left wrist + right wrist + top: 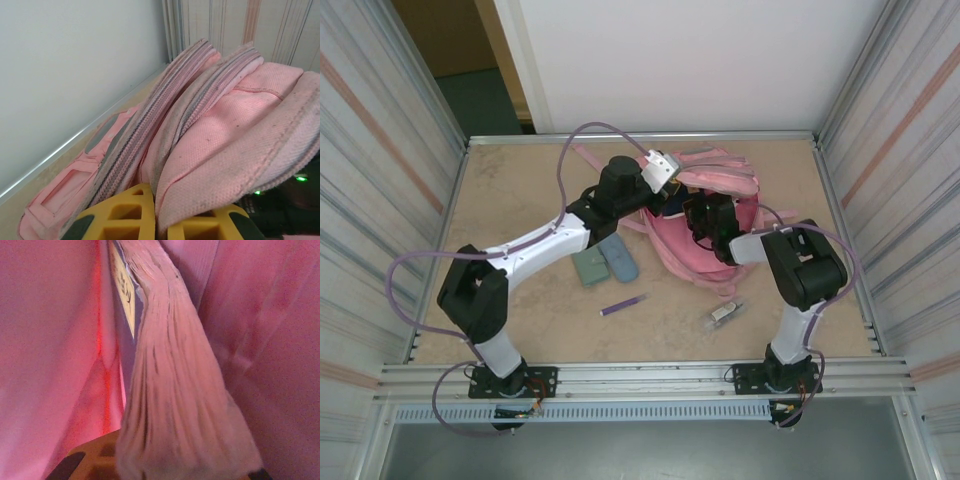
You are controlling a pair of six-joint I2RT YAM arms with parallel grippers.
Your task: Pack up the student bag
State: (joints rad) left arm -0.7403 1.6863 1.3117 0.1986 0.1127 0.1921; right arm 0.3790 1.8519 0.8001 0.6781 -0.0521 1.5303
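A pale tan desk [670, 335] sits inside striped, patterned walls, with a flat white panel behind it. The student bag [685, 250] lies at the far centre-right of the desk, with its mouth pulled open.

The left arm stretches forward and to the right from its base, elbow low, with its wrist raised over the bag's left side. The left gripper [668, 192] has its jaws pinched on the bag's edge. In the left wrist view, the yellow fingers [125, 220] sandwich a fold of coarse woven pink cloth [240, 115], beside two curved rows of greyish zipper teeth.

The right arm bends sharply at the elbow and points back toward the left, with the right gripper [705, 218] sunk into the bag's opening. Its jaws [165, 465] are clamped on a book [170, 390]. The thick, wavy block of page edges rises between the fingers, and the bag's smooth pink lining [45, 340] shows on both sides.

On the bare desk near the left forearm lie a flat green case [588, 265] and a rounded blue-grey pouch [620, 258], touching each other. A slim purple pen [623, 305] lies nearer the front. A small pale object [725, 313], too small to identify, lies by the right arm.
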